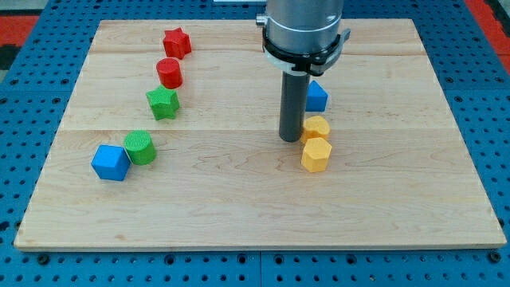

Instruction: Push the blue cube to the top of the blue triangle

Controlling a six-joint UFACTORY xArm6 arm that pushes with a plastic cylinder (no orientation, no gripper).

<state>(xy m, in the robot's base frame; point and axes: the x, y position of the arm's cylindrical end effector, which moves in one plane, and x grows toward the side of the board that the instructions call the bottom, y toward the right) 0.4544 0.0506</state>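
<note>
Approach step, nothing pushed yet: my tip [289,139], holding nothing, sits mid-frame touching the yellow blocks' [315,142] left, blue triangle [317,96] behind rod, blue cube [110,163] far lower left; next, travel there.

surface: pale wooden board [239,199] | surround: blue pegboard [24,119] with holes | light: even

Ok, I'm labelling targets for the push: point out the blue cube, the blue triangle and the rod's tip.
blue cube [110,163], camera view, its top face.
blue triangle [318,97], camera view, the part showing right of the rod.
my tip [289,139], camera view, the rod's very end.
</note>
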